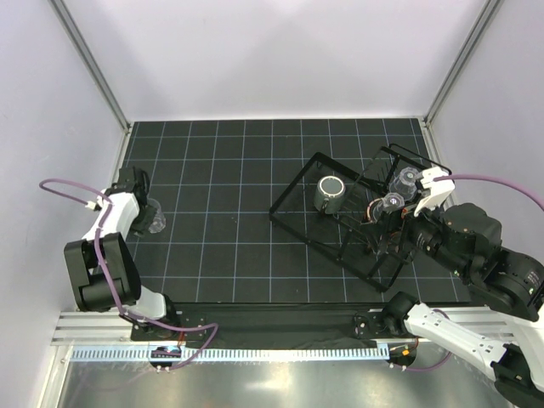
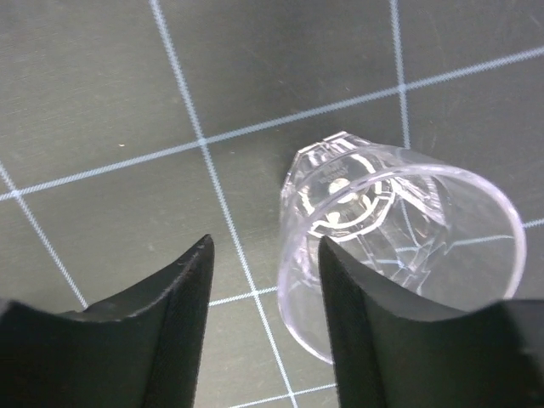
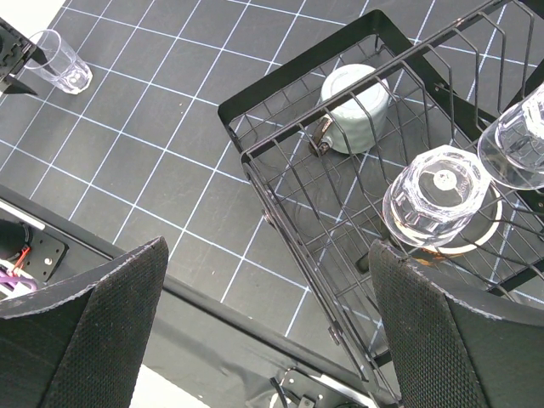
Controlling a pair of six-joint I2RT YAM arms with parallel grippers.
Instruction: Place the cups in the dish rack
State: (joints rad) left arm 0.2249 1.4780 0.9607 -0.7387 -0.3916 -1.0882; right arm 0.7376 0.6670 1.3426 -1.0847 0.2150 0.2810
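A clear tumbler [image 1: 155, 219] stands on the black gridded mat at the left. My left gripper [image 1: 146, 212] is open right at it. In the left wrist view the gripper [image 2: 265, 246] looks down into the tumbler [image 2: 399, 229]. The right finger [image 2: 365, 331] overlaps the tumbler, whose near wall shows in the gap. The black wire dish rack [image 1: 293, 223] holds the mug [image 1: 330, 193], base up, and two inverted clear tumblers [image 1: 406, 180] [image 1: 393, 202]. My right gripper [image 3: 268, 246] is open and empty above the rack's near edge [image 3: 280, 183]. The mug [image 3: 353, 106] and tumblers [image 3: 438, 195] [image 3: 523, 140] lie beyond it.
The mat ends at a dark strip [image 1: 272, 319] and a metal rail [image 1: 255, 350] along the near edge. White walls enclose the left, back and right. The right arm's body [image 1: 476, 246] sits beside the rack's right end.
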